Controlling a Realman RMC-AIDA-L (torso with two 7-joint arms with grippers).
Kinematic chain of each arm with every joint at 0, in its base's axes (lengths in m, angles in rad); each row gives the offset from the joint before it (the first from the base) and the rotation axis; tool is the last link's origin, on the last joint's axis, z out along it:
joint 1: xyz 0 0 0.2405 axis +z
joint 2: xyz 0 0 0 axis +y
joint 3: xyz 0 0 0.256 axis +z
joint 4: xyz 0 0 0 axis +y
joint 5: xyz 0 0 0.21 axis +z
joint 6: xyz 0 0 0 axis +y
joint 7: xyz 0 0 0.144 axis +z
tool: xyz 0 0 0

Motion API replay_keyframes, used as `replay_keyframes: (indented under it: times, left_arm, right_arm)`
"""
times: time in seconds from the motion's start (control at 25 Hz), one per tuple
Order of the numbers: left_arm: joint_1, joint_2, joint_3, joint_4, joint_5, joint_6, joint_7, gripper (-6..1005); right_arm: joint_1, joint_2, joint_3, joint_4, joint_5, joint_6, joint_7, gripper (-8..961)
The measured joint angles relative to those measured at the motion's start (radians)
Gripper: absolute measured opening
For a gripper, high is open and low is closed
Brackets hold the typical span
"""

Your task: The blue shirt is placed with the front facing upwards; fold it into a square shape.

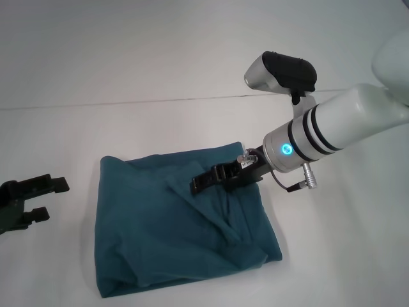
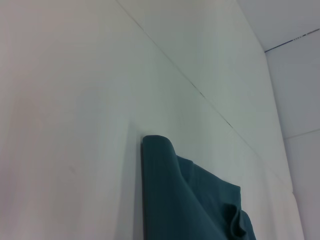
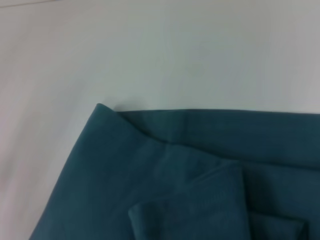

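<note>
Blue shirt (image 1: 179,224), a dark teal short-sleeved cotton T-shirt, lies folded into a rough square near the middle of the plain white table (image 1: 192,70). No lettering shows, so the printed front seems to be tucked inside. Its upper layers sit loosely: a flap with a slanted edge crosses the middle, and the near right corner bulges in soft ridges.

The right gripper (image 1: 211,178) reaches in from the right and hovers low over the far part of the bundle, close to the slanted flap. Whether its dark fingers are open or closed on cloth, I cannot tell from these views. The left gripper (image 1: 32,198) is parked at the left edge, well apart from the cloth, its fingers (image 1: 51,184) spread open and empty.

This cotton looks light and limp. It will likely sag and crease when lifted, and a layer pulled alone may slide off the ones beneath. A hold on a folded edge or a corner, pinching all layers together, seems safest. The loose flap and the puffy near corner probably still want flattening for a clean square.
</note>
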Motion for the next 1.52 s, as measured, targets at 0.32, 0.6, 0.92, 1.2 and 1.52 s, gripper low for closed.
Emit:
replay_keyframes:
  times: [0.32, 0.6, 0.92, 1.2, 1.52]
  left_arm:
    - [-0.014, -0.004, 0.001, -0.029, 0.000, -0.015, 0.009, 947]
    - [-0.021, -0.004, 0.001, -0.039, 0.000, -0.018, 0.012, 946]
    - [-0.019, -0.004, 0.001, -0.039, 0.000, -0.019, 0.012, 945]
    - [-0.018, -0.004, 0.001, -0.041, 0.000, -0.019, 0.013, 945]
    - [-0.017, -0.002, -0.004, -0.051, 0.000, -0.021, 0.019, 946]
  right_arm:
    - [0.019, 0.011, -0.042, 0.048, 0.003, 0.063, -0.010, 832]
    - [0.026, 0.014, -0.059, 0.052, 0.012, 0.066, -0.020, 765]
    - [0.017, 0.012, -0.054, 0.050, 0.018, 0.060, -0.015, 407]
    - [0.016, 0.008, -0.054, 0.042, 0.042, 0.052, -0.014, 148]
    - [0.007, 0.004, -0.049, 0.022, 0.059, 0.016, -0.014, 132]
